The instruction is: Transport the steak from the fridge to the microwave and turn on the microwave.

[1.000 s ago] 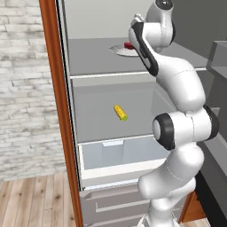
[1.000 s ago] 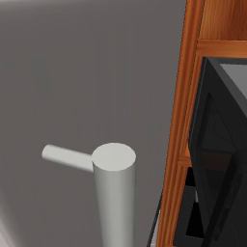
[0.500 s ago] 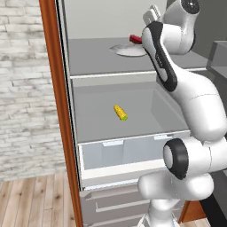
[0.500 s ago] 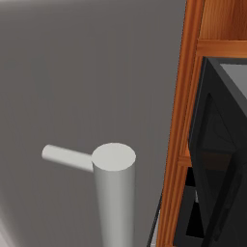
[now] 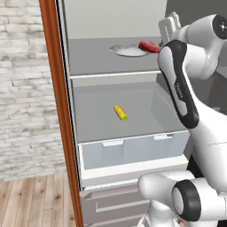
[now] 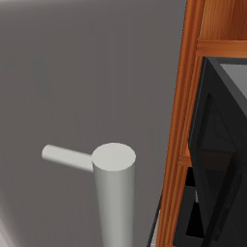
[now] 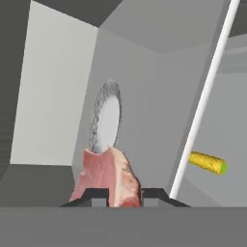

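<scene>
- White arm with dark joints (image 5: 186, 102) rises from the lower right of the left base view and bends up toward the upper shelf of the tall grey-silver fridge (image 5: 111, 31), whose light grey inside stands open.
- Wooden brown-orange cabinet edge (image 5: 57, 111) runs down the fridge's left side; pale brick wall (image 5: 22, 88) and wood plank floor (image 5: 31, 201) lie left of that.
- Lowest in the open fridge: translucent drawers (image 5: 133, 148) along the front, below the lower shelf.
- Lower shelf: small yellow corn cob with a green tip (image 5: 120, 112) lies near the shelf's middle, well apart from everything else.
- Upper shelf: round grey-white plate (image 5: 126, 50) sits near the middle. Small red-pink lumpy steak (image 5: 148, 46) shows at the plate's right rim, just beside the arm's hand.
- Hand view: the two dark fingers (image 7: 100, 194) are clamped on the steak, one on each side, the meat rising between them. The plate stands just behind the steak; whether meat and plate touch I cannot tell.
- Hand view again: white shelf edge (image 7: 202, 101) crosses as a slanted bar, the corn cob beyond it.
- Right base view: grey fridge door (image 6: 87, 72) with a pale cylindrical handle (image 6: 113, 193) close to the camera; right of it a wooden strip (image 6: 181, 125), then a dark grey-black microwave (image 6: 222, 144) with its door standing open.
</scene>
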### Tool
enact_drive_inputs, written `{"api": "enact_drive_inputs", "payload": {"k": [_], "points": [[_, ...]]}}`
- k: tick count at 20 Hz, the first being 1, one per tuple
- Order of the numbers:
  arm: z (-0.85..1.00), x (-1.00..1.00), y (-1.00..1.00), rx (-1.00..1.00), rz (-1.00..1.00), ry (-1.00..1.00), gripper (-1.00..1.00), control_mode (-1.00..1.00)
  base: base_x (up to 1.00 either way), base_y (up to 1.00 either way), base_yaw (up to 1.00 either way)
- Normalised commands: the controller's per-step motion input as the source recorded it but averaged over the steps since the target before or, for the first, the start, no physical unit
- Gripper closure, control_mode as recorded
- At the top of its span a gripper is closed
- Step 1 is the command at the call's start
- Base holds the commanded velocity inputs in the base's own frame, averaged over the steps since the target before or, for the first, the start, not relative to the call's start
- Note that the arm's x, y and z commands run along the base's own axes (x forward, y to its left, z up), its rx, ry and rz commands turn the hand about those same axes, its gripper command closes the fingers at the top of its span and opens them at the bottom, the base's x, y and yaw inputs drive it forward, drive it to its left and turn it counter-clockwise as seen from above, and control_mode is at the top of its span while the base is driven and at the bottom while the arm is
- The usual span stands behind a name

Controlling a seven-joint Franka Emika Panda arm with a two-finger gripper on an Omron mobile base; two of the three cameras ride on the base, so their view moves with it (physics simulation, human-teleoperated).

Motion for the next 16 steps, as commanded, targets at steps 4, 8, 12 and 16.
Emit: {"api": "enact_drive_inputs", "payload": {"k": [4, 8, 12, 16], "points": [[-0.10, -1.00, 0.00, 0.01, 0.00, 0.00, 1.00, -1.00, 0.00, 0.00, 0.00], [-0.36, -1.00, -0.01, -0.01, 0.00, 0.00, 1.00, -1.00, 0.00, 0.00, 0.00], [-0.61, -0.92, 0.00, -0.09, -0.03, 0.00, 1.00, -1.00, 0.00, 0.00, 0.00], [-0.60, -0.67, 0.00, -0.09, -0.09, 0.00, 1.00, -1.00, 0.00, 0.00, 0.00]]}}
